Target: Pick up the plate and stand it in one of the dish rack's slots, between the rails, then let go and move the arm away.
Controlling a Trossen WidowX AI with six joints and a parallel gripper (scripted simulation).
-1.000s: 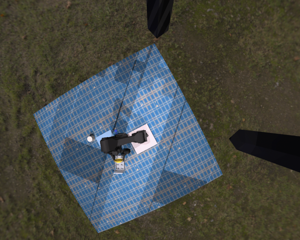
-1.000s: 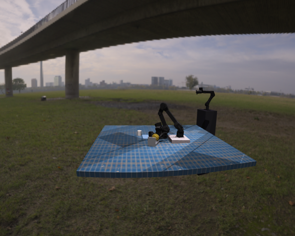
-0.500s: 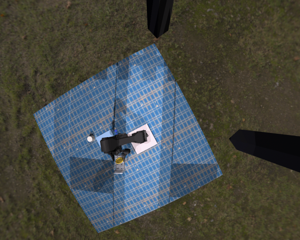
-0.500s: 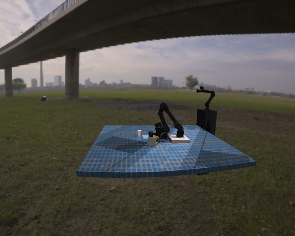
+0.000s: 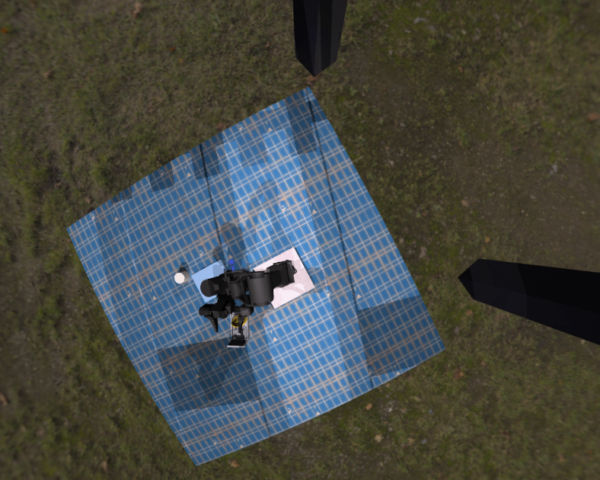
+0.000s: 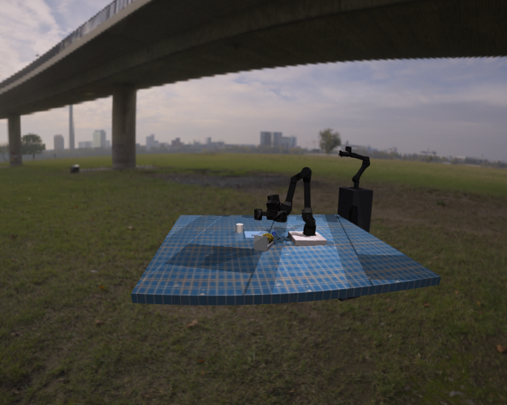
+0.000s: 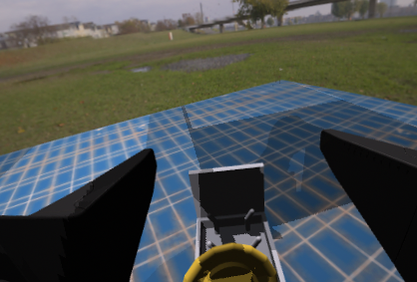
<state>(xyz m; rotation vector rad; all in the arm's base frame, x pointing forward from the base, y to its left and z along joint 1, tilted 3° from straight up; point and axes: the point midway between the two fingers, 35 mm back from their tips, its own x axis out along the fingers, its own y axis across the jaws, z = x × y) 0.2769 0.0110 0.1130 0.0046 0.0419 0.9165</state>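
Observation:
The yellow plate [image 5: 237,321] [image 6: 268,237] [image 7: 229,251] is at the arm-side end of the grey dish rack [image 5: 236,343] [image 6: 260,243] [image 7: 231,190]. The plate looks tilted rather than fully upright. Its lower edge is hidden, so I cannot tell whether it sits between the rails. The rack has a tall end panel on the side away from the arm, and a few short rails show in the wrist view. My gripper [image 5: 228,327] [image 6: 258,214] [image 7: 237,147] is open and empty, raised above the rack and plate, its fingers spread wide.
A white cup [image 5: 179,277] [image 6: 239,227] stands beyond a light blue square [image 5: 207,273] [image 6: 252,234]. A small blue object [image 5: 231,263] [image 6: 274,234] lies near the arm. The arm stands on a pale slab [image 5: 303,279] [image 6: 308,242]. Another arm is on a black pedestal [image 6: 355,204] behind.

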